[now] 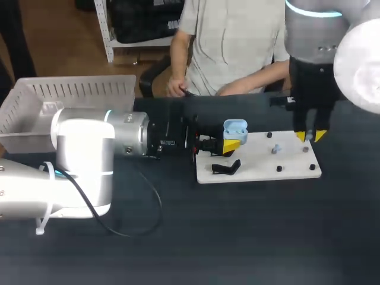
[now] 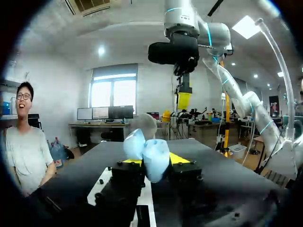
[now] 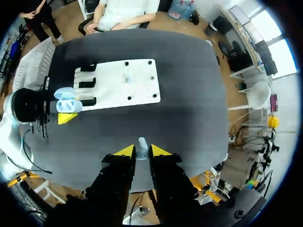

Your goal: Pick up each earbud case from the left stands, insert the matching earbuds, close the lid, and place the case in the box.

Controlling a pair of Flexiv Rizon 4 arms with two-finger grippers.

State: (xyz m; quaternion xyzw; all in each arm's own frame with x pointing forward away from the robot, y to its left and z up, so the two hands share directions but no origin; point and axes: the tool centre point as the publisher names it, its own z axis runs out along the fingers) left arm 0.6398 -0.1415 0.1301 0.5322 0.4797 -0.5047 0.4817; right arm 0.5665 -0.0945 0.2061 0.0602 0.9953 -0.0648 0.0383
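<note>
The left gripper was clamped on the pale-blue earbud case, lid open, holding it above the left end of the white stand board near the middle of the tabletop. The right gripper pinched a small pale earbud high over the board's right end. The box sat at the tabletop's far left corner. The case looked light, hard and glossy (likely to slip or twist between narrow tips), so the grip seemed best kept low on the body's broad sides, clear of the hinge and open lid; the tiny earbud probably needed only gentle pressure on its stem
</note>
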